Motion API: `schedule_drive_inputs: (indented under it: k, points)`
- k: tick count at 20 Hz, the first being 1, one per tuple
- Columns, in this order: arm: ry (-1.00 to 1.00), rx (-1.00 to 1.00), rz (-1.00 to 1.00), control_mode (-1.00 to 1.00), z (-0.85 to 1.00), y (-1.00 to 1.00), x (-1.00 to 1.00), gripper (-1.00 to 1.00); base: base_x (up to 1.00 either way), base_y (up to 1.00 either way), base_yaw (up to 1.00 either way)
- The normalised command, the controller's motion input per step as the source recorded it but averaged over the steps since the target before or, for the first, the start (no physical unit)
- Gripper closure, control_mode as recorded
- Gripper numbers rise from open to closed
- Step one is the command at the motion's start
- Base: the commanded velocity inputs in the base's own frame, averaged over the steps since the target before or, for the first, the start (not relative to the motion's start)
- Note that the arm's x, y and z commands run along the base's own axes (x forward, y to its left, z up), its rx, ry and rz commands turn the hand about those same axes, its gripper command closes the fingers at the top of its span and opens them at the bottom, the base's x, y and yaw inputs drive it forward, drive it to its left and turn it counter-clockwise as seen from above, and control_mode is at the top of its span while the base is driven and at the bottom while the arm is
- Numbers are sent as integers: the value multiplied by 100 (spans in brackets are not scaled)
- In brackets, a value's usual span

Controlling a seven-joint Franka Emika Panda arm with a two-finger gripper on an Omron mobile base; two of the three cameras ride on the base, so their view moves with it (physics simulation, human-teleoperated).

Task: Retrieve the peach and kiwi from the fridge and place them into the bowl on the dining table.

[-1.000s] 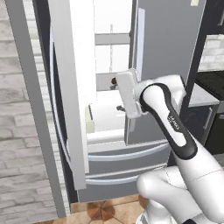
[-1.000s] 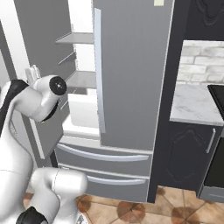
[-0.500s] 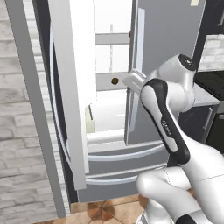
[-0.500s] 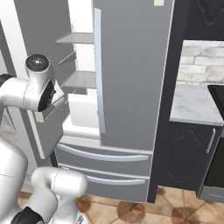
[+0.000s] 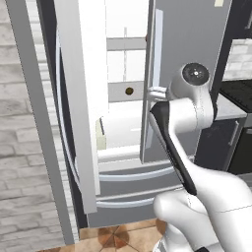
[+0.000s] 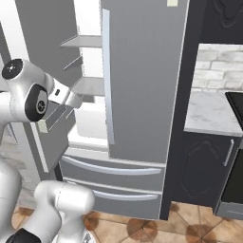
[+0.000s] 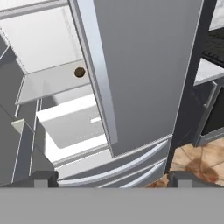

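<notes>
With the left door of the fridge [image 5: 187,59] swung wide, I am at the reaching step of the fruit run: my tool [image 7: 111,177], fingers spread and holding nothing, hangs in front of the open compartment. The kiwi [image 7: 79,72], a small dark brown ball, sits on a grey shelf [image 7: 52,85] ahead of the tool and off to one side, just beside the edge of the closed right door. I cannot make out the peach. My next move, as I judge it, calls for turning the tool toward the kiwi, pushing in over the shelf, and closing on the fruit.
</notes>
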Motion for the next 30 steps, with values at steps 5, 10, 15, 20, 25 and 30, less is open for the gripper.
schedule_drive_inputs:
  k: [5, 10, 15, 20, 25, 30]
  points:
    - [2, -4, 4, -100, 18, -46, 0, -100, 0, 0, 0]
    - [17, 0, 13, -100, 2, -19, 1, -100, 0, 0, 0]
    - [7, 0, 17, -100, -1, -17, 21, -100, 0, 0, 0]
    - [-5, 0, 17, -100, -19, -24, 44, -100, 0, 0, 0]
    - [-13, -2, 11, -100, -32, -4, 53, -100, 0, 0, 0]
    - [-8, -4, 4, -100, -23, 0, 59, -100, 0, 0, 0]
